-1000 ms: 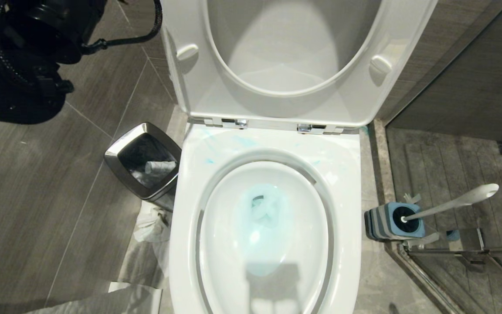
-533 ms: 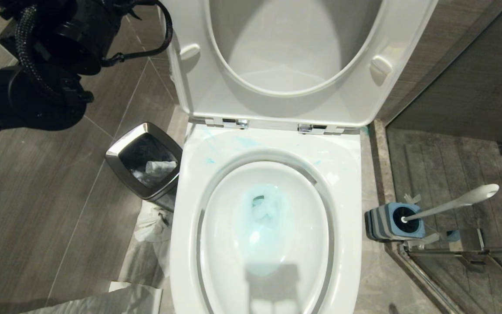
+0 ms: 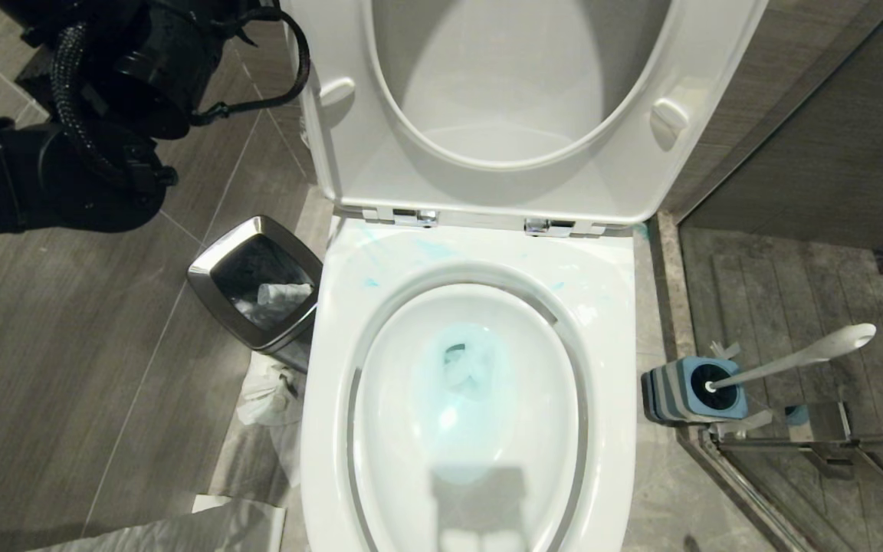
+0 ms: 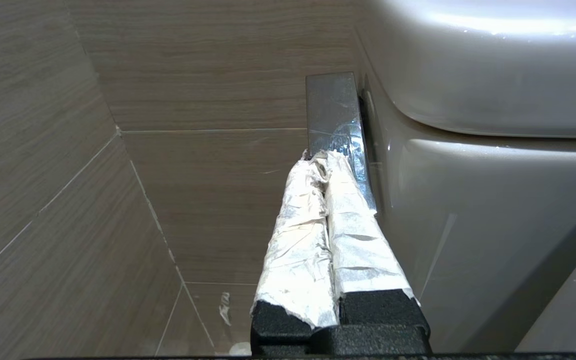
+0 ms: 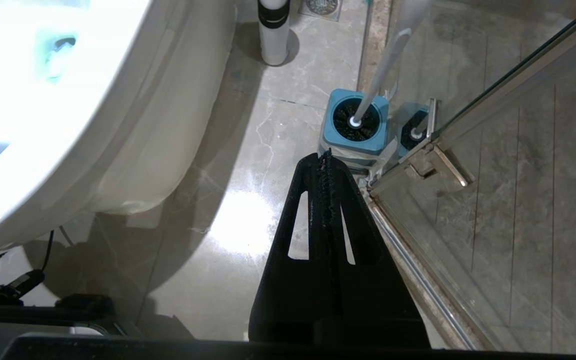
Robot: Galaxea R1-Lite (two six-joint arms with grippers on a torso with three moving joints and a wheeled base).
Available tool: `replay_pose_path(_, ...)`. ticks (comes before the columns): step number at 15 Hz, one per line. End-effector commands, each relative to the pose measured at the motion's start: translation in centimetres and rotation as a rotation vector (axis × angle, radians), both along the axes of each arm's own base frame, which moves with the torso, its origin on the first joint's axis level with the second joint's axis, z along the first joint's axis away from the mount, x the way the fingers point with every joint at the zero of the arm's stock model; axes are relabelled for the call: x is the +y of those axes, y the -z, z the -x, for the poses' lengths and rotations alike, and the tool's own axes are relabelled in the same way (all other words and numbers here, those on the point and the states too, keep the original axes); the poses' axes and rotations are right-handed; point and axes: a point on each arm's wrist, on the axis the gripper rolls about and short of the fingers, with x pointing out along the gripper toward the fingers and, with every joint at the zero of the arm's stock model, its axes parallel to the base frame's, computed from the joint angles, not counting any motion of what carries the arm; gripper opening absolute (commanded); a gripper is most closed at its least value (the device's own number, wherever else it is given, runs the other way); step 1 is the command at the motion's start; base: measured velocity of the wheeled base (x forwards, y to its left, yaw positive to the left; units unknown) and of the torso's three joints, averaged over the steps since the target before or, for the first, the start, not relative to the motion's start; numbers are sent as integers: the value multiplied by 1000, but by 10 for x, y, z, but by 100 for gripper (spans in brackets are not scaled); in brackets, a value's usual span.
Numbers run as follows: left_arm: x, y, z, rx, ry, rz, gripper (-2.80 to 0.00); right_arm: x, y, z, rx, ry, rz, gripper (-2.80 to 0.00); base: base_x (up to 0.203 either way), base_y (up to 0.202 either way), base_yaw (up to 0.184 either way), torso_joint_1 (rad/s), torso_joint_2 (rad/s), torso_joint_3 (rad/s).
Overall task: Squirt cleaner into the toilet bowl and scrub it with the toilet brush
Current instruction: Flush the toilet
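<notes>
Cleaner (image 3: 461,399) tints the toilet bowl (image 3: 334,345); toilet brush (image 3: 794,359) in its holder (image 3: 687,391). Left pincer (image 4: 325,160) pressed closed at the chrome flush lever (image 4: 333,110); right pincer (image 5: 325,160) closed, empty. Next, likely: grab the brush handle.

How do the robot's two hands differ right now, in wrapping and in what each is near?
The left hand has its fingers wrapped in crinkled white-silver material; the right hand is bare black. The left hand's tips sit at a chrome plate on the side of the toilet's tank; the right hand hangs over the floor, short of the toilet brush standing in its holder. Both are shut and hold nothing.
</notes>
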Motion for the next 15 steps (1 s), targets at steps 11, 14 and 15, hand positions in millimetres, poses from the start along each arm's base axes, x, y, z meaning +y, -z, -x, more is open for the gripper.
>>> replay_pose_path(11, -11, 14, -11, 45, 17, -25, -280, 0, 3, -1, 11, -2, 1, -280, 0, 0, 0, 0, 0, 0)
replay_pose_path(14, -13, 15, -11, 66, 21, -35, -280, 0, 3, -1, 11, 0, 1, -280, 0, 0, 0, 0, 0, 0)
replay_pose_path(15, -14, 16, -11, 80, 18, -43, -280, 0, 3, -1, 11, 0, 1, -280, 0, 0, 0, 0, 0, 0)
